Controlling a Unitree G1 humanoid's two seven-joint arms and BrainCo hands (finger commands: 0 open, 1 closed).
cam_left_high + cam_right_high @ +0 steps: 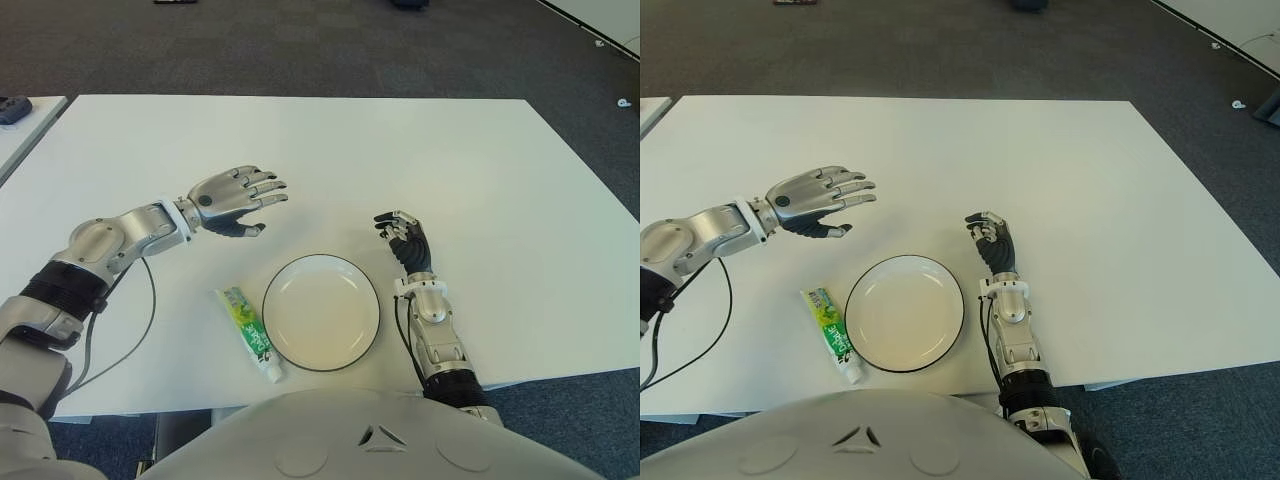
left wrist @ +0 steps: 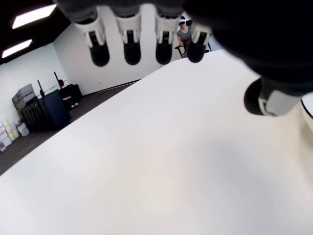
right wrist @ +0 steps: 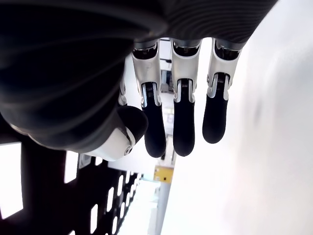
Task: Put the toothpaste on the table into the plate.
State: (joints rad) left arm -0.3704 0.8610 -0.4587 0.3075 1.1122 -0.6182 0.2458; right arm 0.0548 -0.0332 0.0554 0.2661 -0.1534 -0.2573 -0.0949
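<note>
Toothpaste tube [image 1: 248, 333] lying untouched near the tabletop's [image 1: 480, 160] front edge, just beside the plate [image 1: 321, 312]; left hand [image 1: 235, 198] hovering farther in, fingers spread and empty; right hand [image 1: 404, 238] idling beside plate's right; risk: a flat tube slipping or skidding off the edge.

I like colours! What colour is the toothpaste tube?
Green and white toothpaste tube with a white cap, clearest in the left eye view.

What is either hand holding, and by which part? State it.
Nothing. The left hand and right hand are empty; the toothpaste lies on the table beside the plate.
</note>
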